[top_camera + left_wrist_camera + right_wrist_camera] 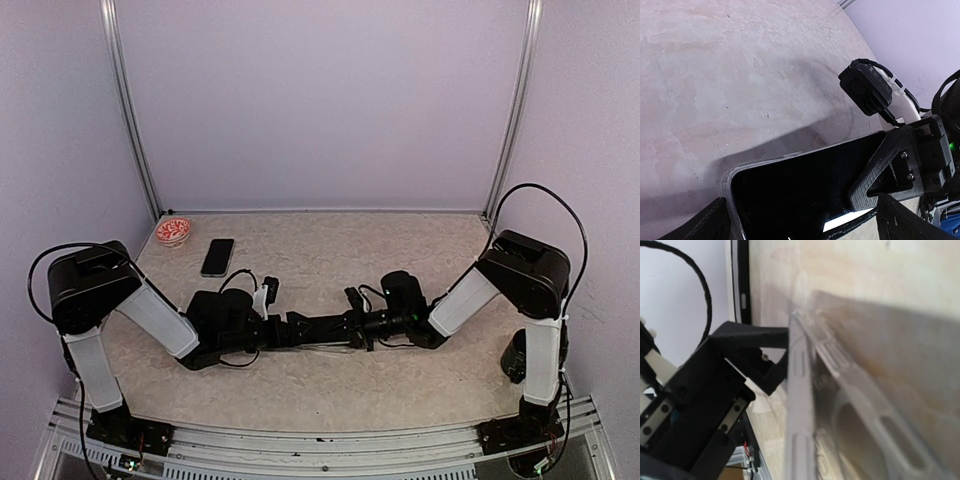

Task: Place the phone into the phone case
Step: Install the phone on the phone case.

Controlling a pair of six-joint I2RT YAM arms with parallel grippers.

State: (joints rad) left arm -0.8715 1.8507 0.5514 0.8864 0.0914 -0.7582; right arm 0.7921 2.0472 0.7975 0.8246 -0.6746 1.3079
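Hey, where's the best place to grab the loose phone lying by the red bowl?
Pinch the loose phone across its long edges, straight down from above: it lies flat, so only its narrow width looks graspable. Stay toward its near end, away from the bowl.

Sm. red-patterned bowl (174, 232), far-L corner of table (400, 250).

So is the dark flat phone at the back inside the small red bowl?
No, that dark flat phone lies on the tabletop beside the small red bowl.
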